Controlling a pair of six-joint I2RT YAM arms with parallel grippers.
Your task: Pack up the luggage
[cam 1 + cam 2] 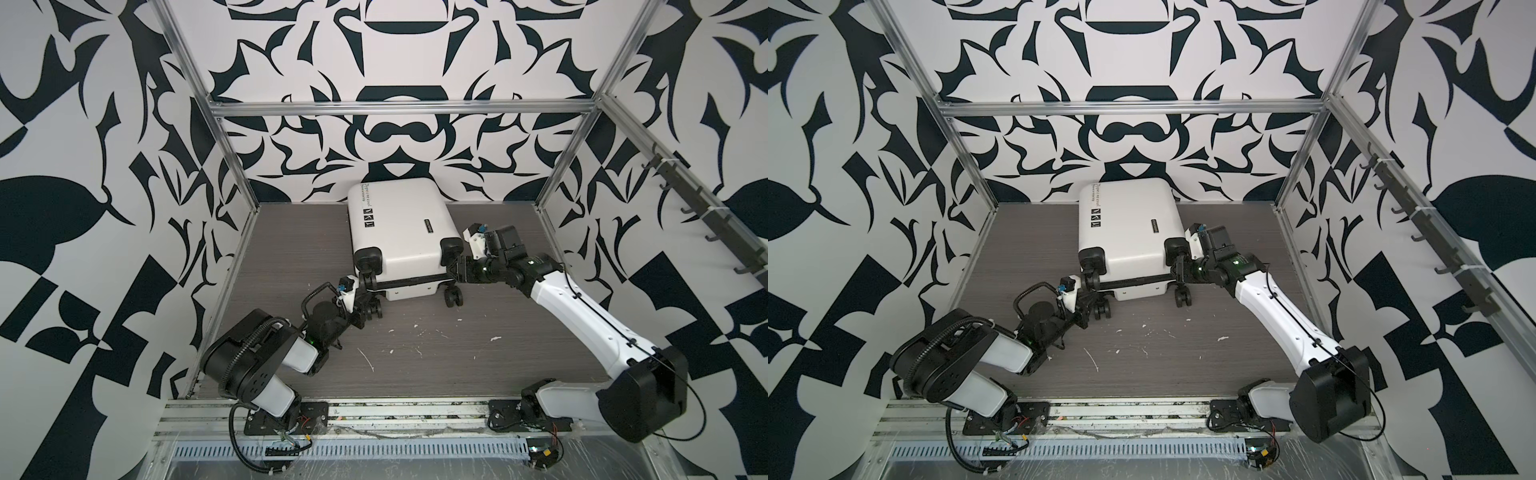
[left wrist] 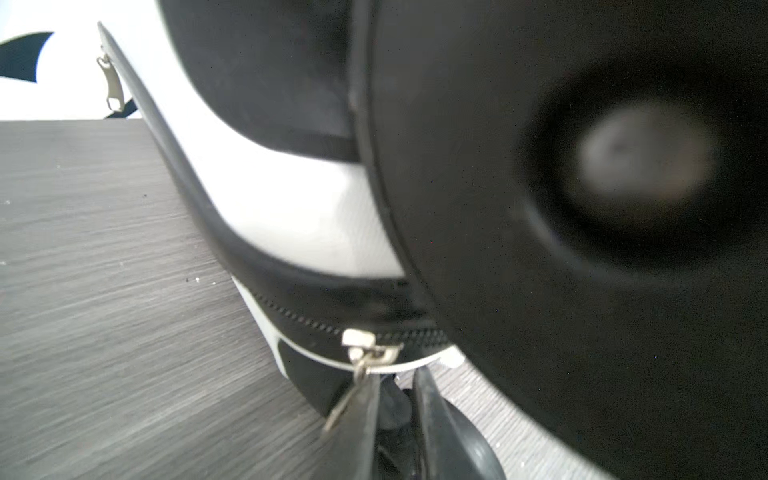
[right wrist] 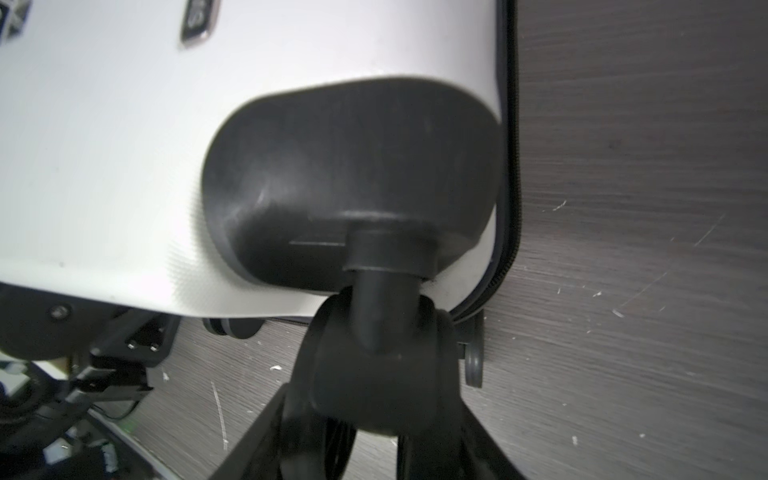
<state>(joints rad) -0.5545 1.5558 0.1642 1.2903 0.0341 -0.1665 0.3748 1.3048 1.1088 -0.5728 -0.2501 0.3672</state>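
At the far middle of the table, the closed white suitcase is laid flat, its wheels turned toward the near side. At its near-left corner the left gripper is seen with fingers nearly together beside the zipper pull; whether the pull is pinched cannot be told. The right gripper is clamped around the upper near-right wheel.

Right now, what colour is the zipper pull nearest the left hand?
Silver metal. The zipper pull shows best in the left wrist view.
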